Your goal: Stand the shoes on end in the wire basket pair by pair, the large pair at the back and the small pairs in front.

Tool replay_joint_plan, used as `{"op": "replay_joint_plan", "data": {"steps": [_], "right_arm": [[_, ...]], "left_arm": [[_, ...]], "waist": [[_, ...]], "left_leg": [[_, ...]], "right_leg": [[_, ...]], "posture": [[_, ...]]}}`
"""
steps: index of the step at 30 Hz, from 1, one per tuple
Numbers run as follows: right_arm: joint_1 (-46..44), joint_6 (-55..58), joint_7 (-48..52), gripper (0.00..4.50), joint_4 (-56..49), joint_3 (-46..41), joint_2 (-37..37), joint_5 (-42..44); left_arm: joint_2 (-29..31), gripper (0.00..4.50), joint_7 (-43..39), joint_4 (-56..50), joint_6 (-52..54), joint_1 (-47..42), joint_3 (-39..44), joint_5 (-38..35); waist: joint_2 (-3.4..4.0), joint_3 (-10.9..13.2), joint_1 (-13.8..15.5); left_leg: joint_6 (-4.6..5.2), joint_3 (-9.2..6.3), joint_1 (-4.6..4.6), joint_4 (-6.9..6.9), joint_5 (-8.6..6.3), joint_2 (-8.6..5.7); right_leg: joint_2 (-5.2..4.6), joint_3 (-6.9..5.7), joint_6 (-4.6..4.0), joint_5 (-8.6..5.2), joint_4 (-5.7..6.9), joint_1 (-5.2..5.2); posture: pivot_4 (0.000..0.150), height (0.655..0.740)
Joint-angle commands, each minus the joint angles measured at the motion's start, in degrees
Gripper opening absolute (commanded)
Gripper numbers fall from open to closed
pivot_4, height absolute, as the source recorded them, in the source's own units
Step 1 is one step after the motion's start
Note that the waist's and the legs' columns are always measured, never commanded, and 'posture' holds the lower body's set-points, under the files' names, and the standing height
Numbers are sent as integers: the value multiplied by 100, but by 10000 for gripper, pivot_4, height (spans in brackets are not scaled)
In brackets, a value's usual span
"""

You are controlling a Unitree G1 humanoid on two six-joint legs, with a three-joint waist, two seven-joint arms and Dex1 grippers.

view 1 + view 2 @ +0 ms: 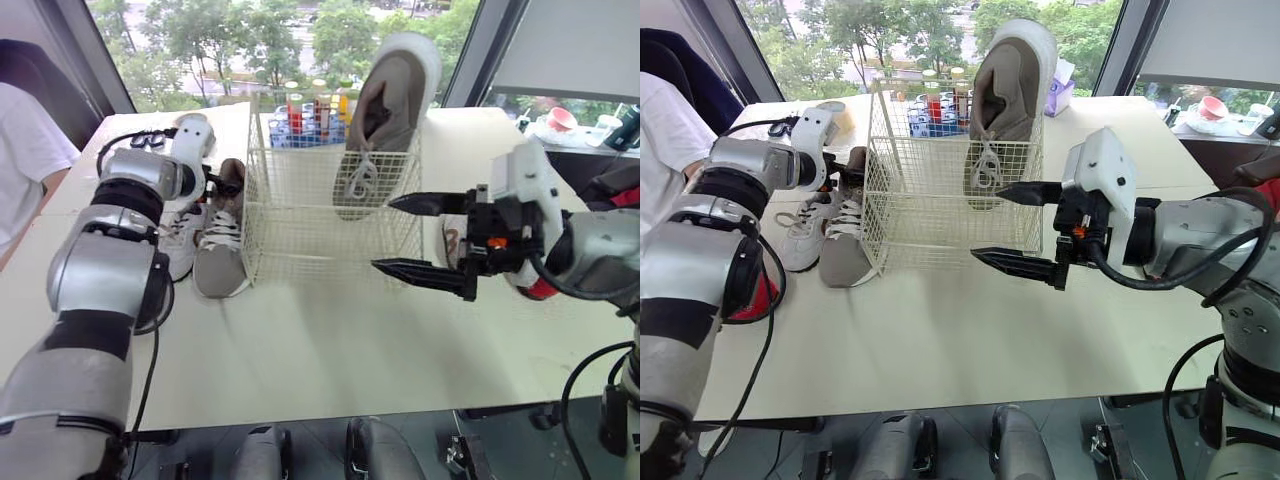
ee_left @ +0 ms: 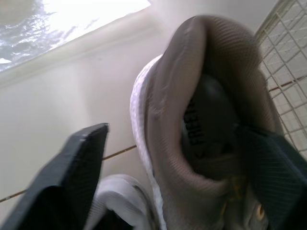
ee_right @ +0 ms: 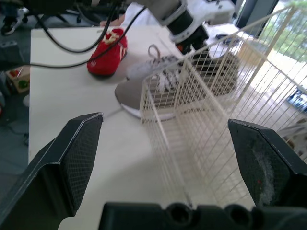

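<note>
One grey shoe (image 1: 385,110) stands on end in the wire basket (image 1: 300,215); its mate (image 1: 222,255) lies just left. Left gripper (image 2: 172,139) straddles the mate's heel, jaws apart. The right gripper (image 1: 384,234) hovers right of the basket, jaws wide.

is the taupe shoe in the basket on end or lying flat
On end: the taupe shoe stands toe down in the wire basket, its heel above the rim.

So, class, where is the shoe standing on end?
In the head views the taupe shoe stands toe-down in the wire basket, right side, heel above its rim, beyond the right gripper.
</note>
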Motion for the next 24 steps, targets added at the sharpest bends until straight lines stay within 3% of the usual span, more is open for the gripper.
{"op": "replay_joint_plan", "data": {"steps": [1,4,6,11,18,21,24], "right_arm": [[-170,-109,-284,45000,-81,-163,-46,330],[-177,-135,-447,45000,-78,-83,-88,444],[-163,-159,-520,45000,-72,-32,-112,488],[-157,-269,-579,45000,3,24,-205,564],[-277,-410,-593,45000,279,-42,-306,776],[-310,-474,-596,45000,427,-55,-340,836],[-351,-560,-595,45000,620,-65,-409,725]], "left_arm": [[-18,21662,116,62,-169,-13,234,273],[-41,6695,178,63,-196,-68,457,358],[-4,743,197,44,-178,-186,669,332],[217,743,302,-36,-96,-546,1138,293],[1084,743,710,-291,102,-1637,2193,-192],[1259,743,899,-566,-488,-1921,2542,-352],[1173,743,1148,-952,-1829,-2109,3065,-698]], "waist": [[-1,0,-3],[-1,0,-5],[-2,0,-5],[-10,5,-6],[-28,16,-39],[-27,15,-17],[-32,16,14]], "left_leg": [[0,0,0,0,0,0],[1,0,0,0,-1,0],[2,1,-1,0,-1,0],[2,0,-5,0,-1,1],[15,-5,-88,55,-9,8],[28,-3,-71,59,-18,12],[30,-7,-70,74,-19,12]], "right_leg": [[0,0,0,0,0,0],[1,0,0,0,2,-1],[1,0,0,0,2,-2],[1,-1,1,0,2,-3],[10,-15,1,2,20,-60],[-4,-14,5,1,12,-40],[-5,-15,6,0,15,-30]], "posture": [[1500,7400],[1500,7400],[1500,7400],[1500,7400],[1500,7400],[1500,7400],[1500,7400]]}}
